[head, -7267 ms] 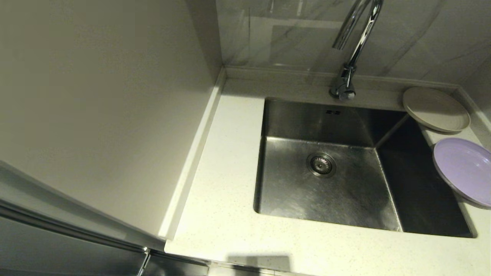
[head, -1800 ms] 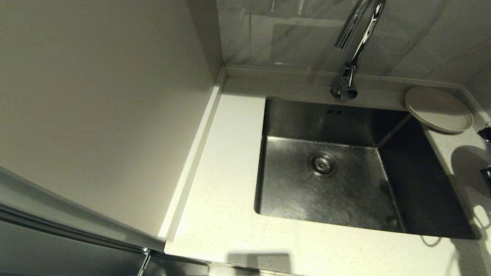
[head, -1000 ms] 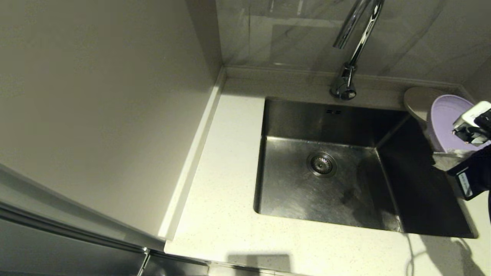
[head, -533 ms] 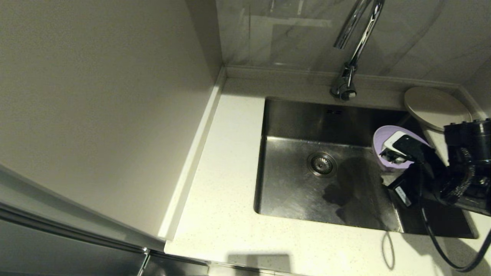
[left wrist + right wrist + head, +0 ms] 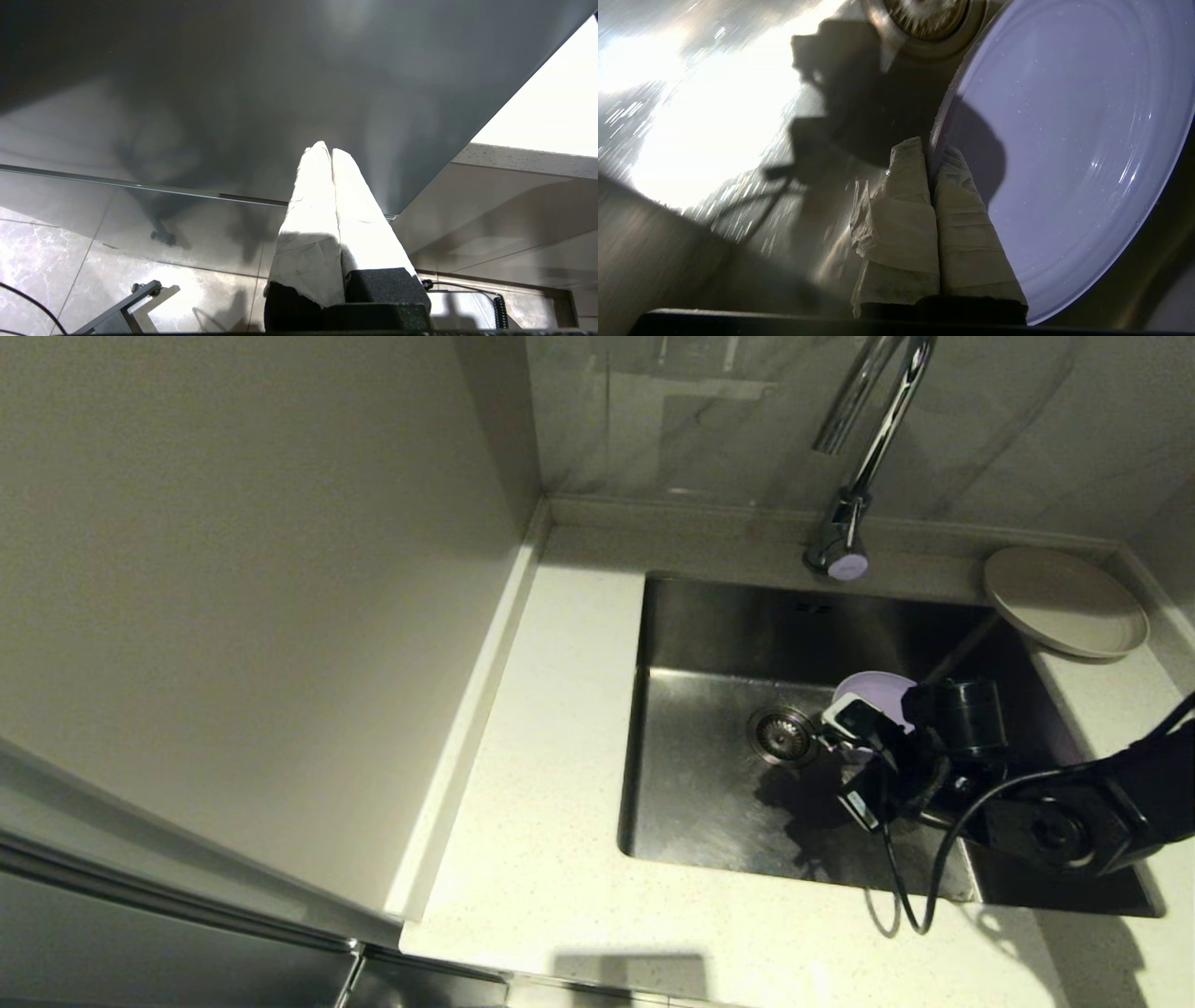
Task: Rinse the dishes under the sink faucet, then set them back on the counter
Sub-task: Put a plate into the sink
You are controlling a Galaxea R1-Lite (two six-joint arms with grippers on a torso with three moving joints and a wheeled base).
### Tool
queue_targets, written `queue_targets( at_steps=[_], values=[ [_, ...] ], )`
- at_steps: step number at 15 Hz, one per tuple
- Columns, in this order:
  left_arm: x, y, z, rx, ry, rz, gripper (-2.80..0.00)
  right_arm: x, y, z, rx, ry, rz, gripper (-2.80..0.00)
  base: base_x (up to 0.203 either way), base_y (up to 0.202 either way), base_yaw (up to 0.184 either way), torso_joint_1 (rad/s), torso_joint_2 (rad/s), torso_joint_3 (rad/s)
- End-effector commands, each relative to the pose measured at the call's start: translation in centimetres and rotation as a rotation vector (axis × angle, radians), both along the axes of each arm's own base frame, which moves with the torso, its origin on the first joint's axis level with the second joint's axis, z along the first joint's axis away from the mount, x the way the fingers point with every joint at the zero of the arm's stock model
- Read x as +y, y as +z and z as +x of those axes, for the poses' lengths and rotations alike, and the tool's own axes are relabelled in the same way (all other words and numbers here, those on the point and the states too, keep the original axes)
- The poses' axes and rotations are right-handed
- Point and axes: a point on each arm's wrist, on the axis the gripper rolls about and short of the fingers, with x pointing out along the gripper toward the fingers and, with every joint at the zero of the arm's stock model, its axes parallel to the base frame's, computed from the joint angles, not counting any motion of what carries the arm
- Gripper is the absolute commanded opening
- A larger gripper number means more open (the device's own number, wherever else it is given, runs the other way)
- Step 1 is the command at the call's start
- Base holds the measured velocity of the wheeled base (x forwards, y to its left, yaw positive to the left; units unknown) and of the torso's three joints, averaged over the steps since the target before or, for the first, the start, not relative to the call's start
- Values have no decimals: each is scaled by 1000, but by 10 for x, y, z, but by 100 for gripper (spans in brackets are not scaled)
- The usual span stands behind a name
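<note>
My right gripper (image 5: 845, 733) is down inside the sink (image 5: 709, 812), shut on the rim of the lavender-purple plate (image 5: 882, 695). In the right wrist view its taped fingers (image 5: 966, 219) pinch the edge of the purple plate (image 5: 1073, 140), which is held on edge beside the drain strainer (image 5: 924, 18). The drain strainer (image 5: 782, 735) lies just left of the gripper. The beige plate (image 5: 1064, 602) rests on the counter (image 5: 560, 756) at the back right corner. The chrome faucet (image 5: 864, 439) rises behind the sink. The white bowl is out of view. My left gripper (image 5: 327, 149) is shut on nothing, parked low.
A wall panel (image 5: 233, 569) bounds the counter on the left. The tiled backsplash (image 5: 709, 420) stands behind the faucet. The right arm (image 5: 1074, 812) and its cable reach across the sink's right part. In the left wrist view a cabinet front (image 5: 233, 93) and tiled floor (image 5: 70, 261) show.
The right arm has carried the purple plate from the counter at the right down into the sink, leftward toward the drain. The beige plate has stayed put.
</note>
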Motion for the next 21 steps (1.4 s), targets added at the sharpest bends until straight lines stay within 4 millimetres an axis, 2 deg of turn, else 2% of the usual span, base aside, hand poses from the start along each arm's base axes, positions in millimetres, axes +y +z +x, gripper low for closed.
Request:
queue_targets(
  at_steps=[1, 2, 3, 6, 8, 9, 11, 13, 16, 19, 21],
  values=[
    [0, 0, 0, -4, 1, -1, -280, 6, -31, 31, 19, -27, -25, -280, 0, 0, 0, 0, 0, 0],
    [0, 0, 0, -3, 1, -1, -280, 8, -33, 41, -5, -55, -36, -280, 0, 0, 0, 0, 0, 0],
    [0, 0, 0, -3, 1, -1, -280, 8, -36, 50, -19, -82, -48, 0, 0, 0, 0, 0, 0, 0],
    [0, 0, 0, -3, 1, -1, -280, 6, -37, 68, -64, -115, -46, 0, 0, 0, 0, 0, 0, 0],
    [0, 0, 0, -3, 1, -1, -280, 0, -31, 73, -96, -139, -30, 0, 0, 0, 0, 0, 0, 0],
    [0, 0, 0, -3, 1, -1, -280, -3, -19, 70, -123, -148, -17, 0, 0, 0, 0, 0, 0, 0],
    [0, 0, 0, -5, 1, -1, -280, -10, 18, 58, -206, -172, 31, 0, 0, 0, 0, 0, 0, 0],
    [0, 0, 0, -3, 1, -1, -280, -21, 61, 35, -300, -196, 86, 0, 0, 0, 0, 0, 0, 0],
    [0, 0, 0, -3, 1, 0, -280, -46, 113, -4, -387, -239, 125, 0, 0, 0, 0, 0, 0, 0],
    [0, 0, 0, -3, 1, 0, -280, -68, 146, -51, -357, -256, 162, 0, 0, 0, 0, 0, 0, 0],
    [0, 0, 0, -3, 1, -1, -280, -75, 158, -80, -298, -260, 176, 0, 0, 0, 0, 0, 0, 0]
  ],
)
